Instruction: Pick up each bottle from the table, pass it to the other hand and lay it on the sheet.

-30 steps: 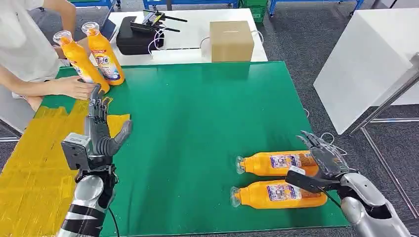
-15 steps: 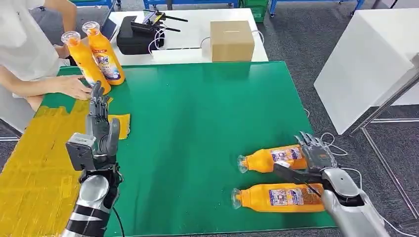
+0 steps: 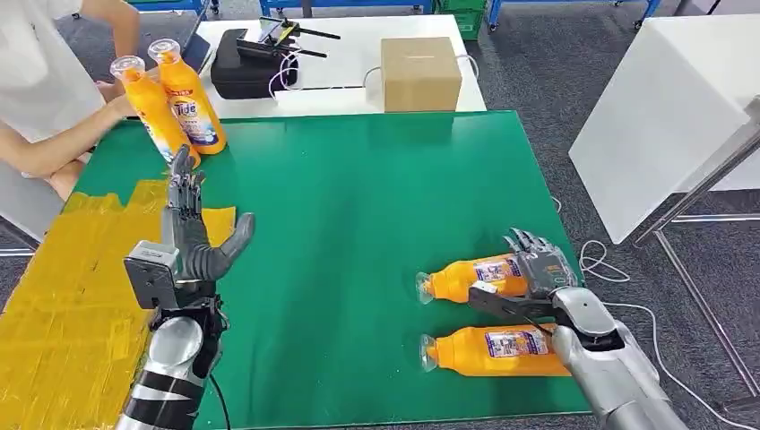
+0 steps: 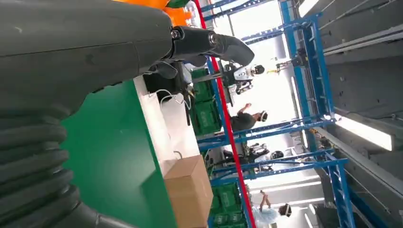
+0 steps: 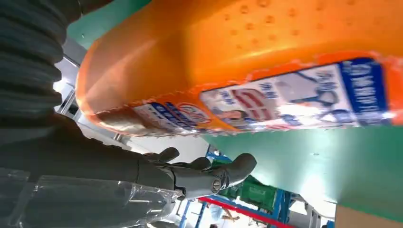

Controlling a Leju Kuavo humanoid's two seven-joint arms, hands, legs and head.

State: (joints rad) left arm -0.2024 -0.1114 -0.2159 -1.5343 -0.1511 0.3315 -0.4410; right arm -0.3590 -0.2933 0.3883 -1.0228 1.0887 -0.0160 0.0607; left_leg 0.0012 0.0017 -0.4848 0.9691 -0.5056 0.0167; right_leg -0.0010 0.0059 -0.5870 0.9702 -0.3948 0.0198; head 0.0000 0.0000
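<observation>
Green table | far bottle lying crosswise, cap leftward | right hand on it

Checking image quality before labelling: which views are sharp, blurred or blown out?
Head view: evenly lit and sharp, lying orange plastic bottle clear. Left wrist view: bright ceiling light strip overexposed. Right wrist view: the bottle's label is soft, too close to read.

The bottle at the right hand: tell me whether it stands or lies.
Lying. The bottle rests on its side on the green mat, cap end pointing toward the robot's left, with the right hand over its base end.
</observation>
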